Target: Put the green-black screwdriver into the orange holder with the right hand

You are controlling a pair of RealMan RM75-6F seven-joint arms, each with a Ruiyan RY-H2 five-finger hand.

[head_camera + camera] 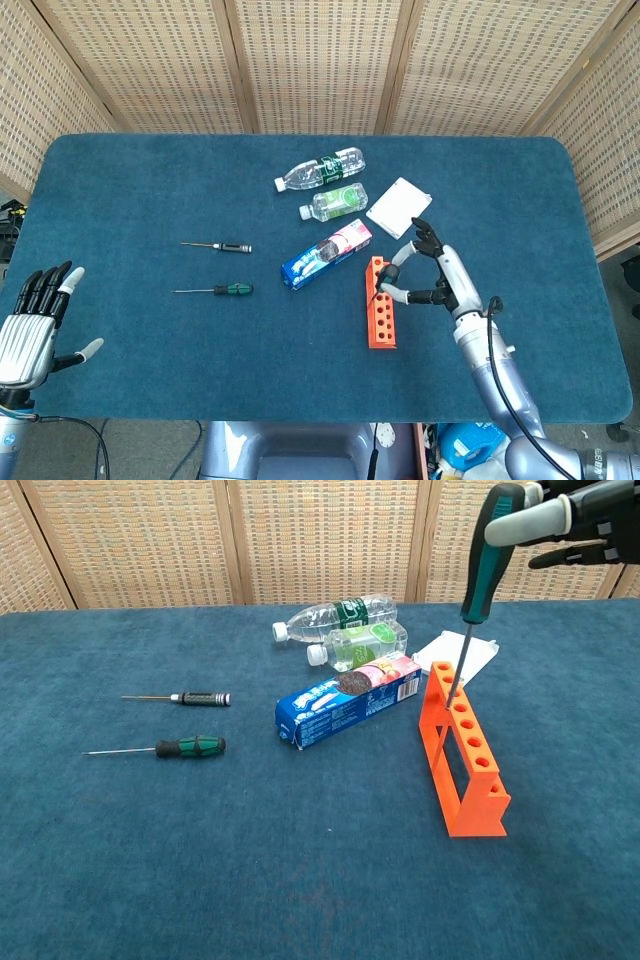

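At right of centre, right hand (436, 278) fingers (527, 521) are pinching the green-black screwdriver (479, 562), holding its tip over the orange plastic holder (464, 752) on the blue desk (150, 200), likely lining it up for insertion; seating and releasing are remaining. Left hand (32, 330) is idling, fingers spread.

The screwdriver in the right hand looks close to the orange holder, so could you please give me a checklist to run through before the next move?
1. Right hand holds the screwdriver by its handle: ok.
2. Shaft tip over a hole at the far end of the orange holder: not ok, it is at the holder's left edge, beside the holes.
3. Shaft upright: not ok, it leans slightly.
4. Holder standing, holes facing up: ok.
5. Biscuit pack apart from the holder: ok.
6. Left hand away, fingers spread, holding nothing: ok.
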